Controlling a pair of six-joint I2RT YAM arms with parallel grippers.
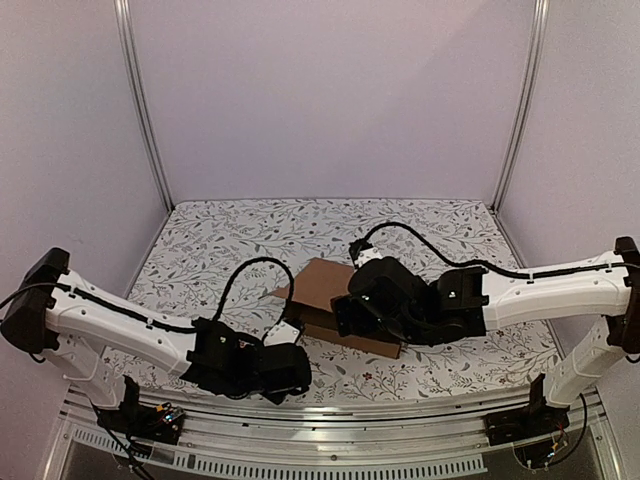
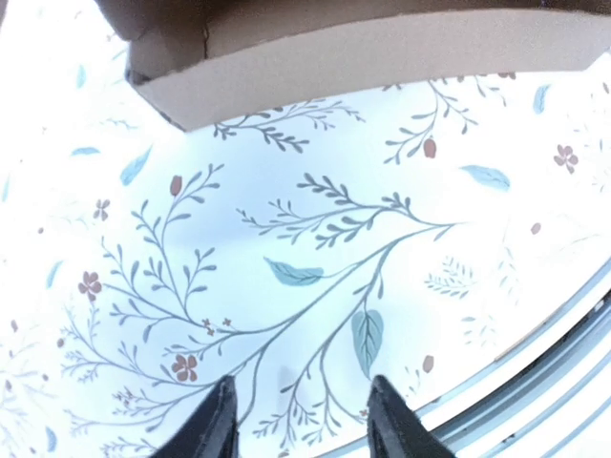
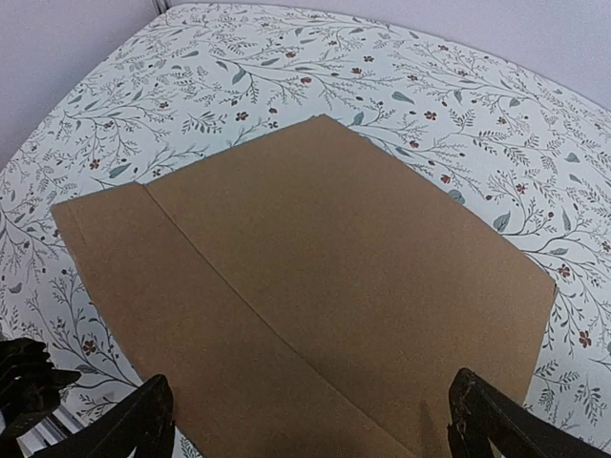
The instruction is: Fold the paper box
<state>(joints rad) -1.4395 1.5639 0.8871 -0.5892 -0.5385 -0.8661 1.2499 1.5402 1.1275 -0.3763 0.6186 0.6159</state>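
Floral-patterned bench (image 1: 220, 240) carries the paper box (image 1: 322, 285), which stands partly folded near its middle. The right gripper (image 3: 315, 420) hangs over the box's near part, fingers spread wide, holding nothing. The left gripper (image 2: 304, 405) sits just off a box corner, released, above the bench.

Floral tabletop (image 1: 230, 240) bearing one cardboard piece.
White cloth printed with leafy sprigs and small red flowers; the brown paper box (image 1: 322, 285) rests near the middle, a crease crossing its top.

Overhead plus wrists; paper box (image 1: 318, 285) shared
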